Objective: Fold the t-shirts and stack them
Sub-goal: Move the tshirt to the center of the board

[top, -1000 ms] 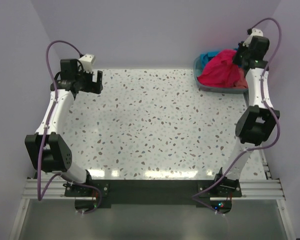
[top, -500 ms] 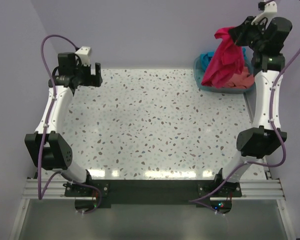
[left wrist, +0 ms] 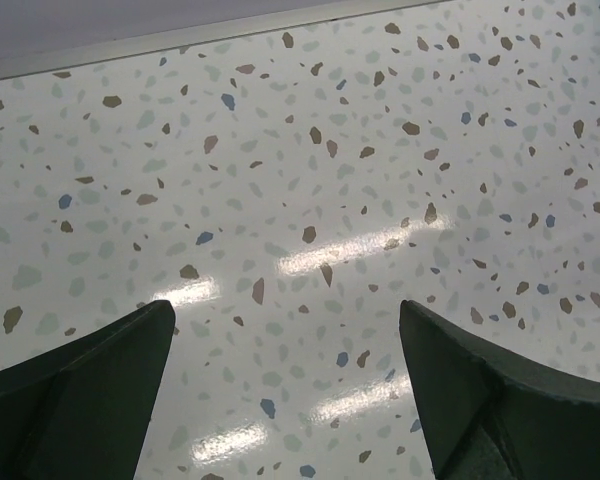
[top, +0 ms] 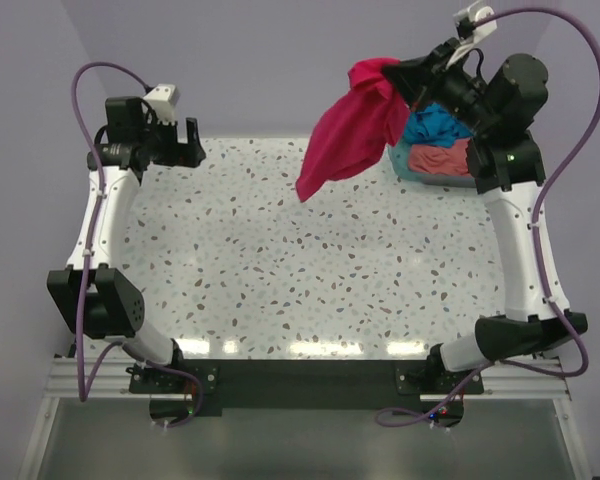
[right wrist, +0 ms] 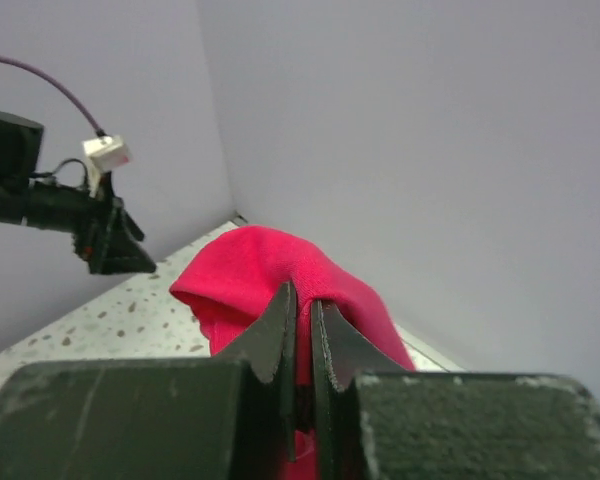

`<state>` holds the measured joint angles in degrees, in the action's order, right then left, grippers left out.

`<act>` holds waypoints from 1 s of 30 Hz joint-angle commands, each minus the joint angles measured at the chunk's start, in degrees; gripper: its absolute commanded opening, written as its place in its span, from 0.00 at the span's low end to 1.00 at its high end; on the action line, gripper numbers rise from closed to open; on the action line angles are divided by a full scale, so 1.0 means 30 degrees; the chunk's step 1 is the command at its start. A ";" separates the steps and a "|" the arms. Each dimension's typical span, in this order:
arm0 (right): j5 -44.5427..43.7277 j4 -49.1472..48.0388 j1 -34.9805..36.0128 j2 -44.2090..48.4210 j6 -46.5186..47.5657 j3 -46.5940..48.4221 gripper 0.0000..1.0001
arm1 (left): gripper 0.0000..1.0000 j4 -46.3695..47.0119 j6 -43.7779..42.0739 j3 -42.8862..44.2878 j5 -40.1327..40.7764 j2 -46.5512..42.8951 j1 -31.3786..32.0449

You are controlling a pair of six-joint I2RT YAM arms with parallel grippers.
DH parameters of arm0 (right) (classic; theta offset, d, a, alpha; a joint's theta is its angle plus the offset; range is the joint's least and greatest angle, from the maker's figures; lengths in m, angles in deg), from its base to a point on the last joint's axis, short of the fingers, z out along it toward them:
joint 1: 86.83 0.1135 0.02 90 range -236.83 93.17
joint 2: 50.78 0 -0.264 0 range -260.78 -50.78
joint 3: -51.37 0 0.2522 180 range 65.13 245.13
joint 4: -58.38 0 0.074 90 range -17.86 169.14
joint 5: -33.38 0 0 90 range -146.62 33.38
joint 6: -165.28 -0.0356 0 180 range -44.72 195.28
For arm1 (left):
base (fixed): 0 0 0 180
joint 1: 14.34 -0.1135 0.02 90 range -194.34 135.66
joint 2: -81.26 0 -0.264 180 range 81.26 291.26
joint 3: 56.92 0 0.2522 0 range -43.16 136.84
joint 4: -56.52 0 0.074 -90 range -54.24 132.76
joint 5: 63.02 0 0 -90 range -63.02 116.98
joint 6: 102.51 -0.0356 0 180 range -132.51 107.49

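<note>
Upper right: right gripper clamps the crimson-pink t-shirt, cloth dangling over the table; upper left, left gripper hovers, jaws spread wide, holding nothing.

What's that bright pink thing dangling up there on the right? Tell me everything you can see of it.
It is a crimson-pink shirt of soft plain cloth, bunched and creased, not spread out. The right gripper is shut on a fold at its top; the rest hangs down in a loose drape tapering to a point. It hangs in the air over the far right of the table, just left of the basket. Only the gripper is seen touching it.
</note>
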<state>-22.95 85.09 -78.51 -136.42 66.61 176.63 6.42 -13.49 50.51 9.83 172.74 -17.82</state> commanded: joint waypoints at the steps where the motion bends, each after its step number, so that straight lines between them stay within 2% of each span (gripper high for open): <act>1: -0.1465 -0.1628 0.0275 0.0862 -0.2168 -0.2089 0.00 | 1.00 -0.1011 -0.1457 0.0594 -0.1896 -0.1050 -0.0127; 2: -0.1932 -0.0809 0.0275 0.0863 -0.2615 -0.2563 0.30 | 1.00 -0.1187 -0.1782 0.0420 -0.2192 -0.1109 -0.0127; 4: -0.4126 0.2342 0.0043 0.1009 -0.2767 -0.3705 0.62 | 1.00 -0.1860 -0.2890 0.0156 -0.3039 -0.1168 -0.0127; 5: -0.4859 0.3204 -0.0134 0.1010 -0.2534 -0.4958 0.83 | 1.00 -0.2094 -0.3333 -0.0223 -0.3305 -0.1255 -0.0127; 7: -0.5279 0.5048 -0.1357 0.0835 -0.1921 -0.6920 0.96 | 1.00 -0.2914 -0.5170 -0.0838 -0.4268 -0.1459 0.0019; 9: -0.4607 0.6195 -0.2589 0.0339 -0.1420 -0.7808 0.98 | 1.00 -0.3586 -0.6495 -0.2301 -0.4450 -0.1986 0.0572; 10: -0.3877 0.7651 -0.2741 -0.0041 -0.0432 -0.8015 0.98 | 1.00 -0.3823 -0.8126 -0.2945 -0.4653 -0.2249 0.0837; 13: -0.1943 1.1836 -0.2743 -0.1857 0.4099 -0.7607 0.98 | 1.00 -0.4819 -1.1583 -0.5990 -0.4424 -0.3421 0.2505; 15: -0.1354 1.3518 -0.2743 -0.2532 0.6072 -0.7898 0.93 | 1.00 -0.5462 -1.2940 -0.8130 -0.3780 -0.4241 0.4256; 16: -0.0770 1.4656 -0.2714 -0.2535 0.8199 -0.8538 0.89 | 0.98 -0.5756 -1.4194 -0.8746 -0.3400 -0.4476 0.4876; 19: -0.0940 1.6767 -0.2306 -0.2477 1.1340 -0.9450 0.87 | 0.92 -0.6665 -1.6161 -1.0885 -0.2434 -0.5326 0.6812; 21: -0.2283 1.7623 -0.1400 -0.2332 1.2609 -1.0329 0.80 | 0.90 -0.7368 -1.7015 -1.2117 -0.1846 -0.5649 0.7748; 24: -0.4156 1.7336 0.0825 -0.1979 1.3114 -1.2202 0.79 | 0.87 -0.7809 -1.8073 -1.3115 -0.1083 -0.5767 0.8308; 30: -0.5627 1.4789 0.1856 -0.3207 1.0772 -1.4080 0.79 | 0.94 -0.7078 -1.7782 -1.4580 -0.0320 -0.5562 0.9245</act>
<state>-35.41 132.66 -72.54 -145.21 99.99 135.19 -15.33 -64.32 8.61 6.92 157.00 8.30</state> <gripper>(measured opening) 0.789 0.928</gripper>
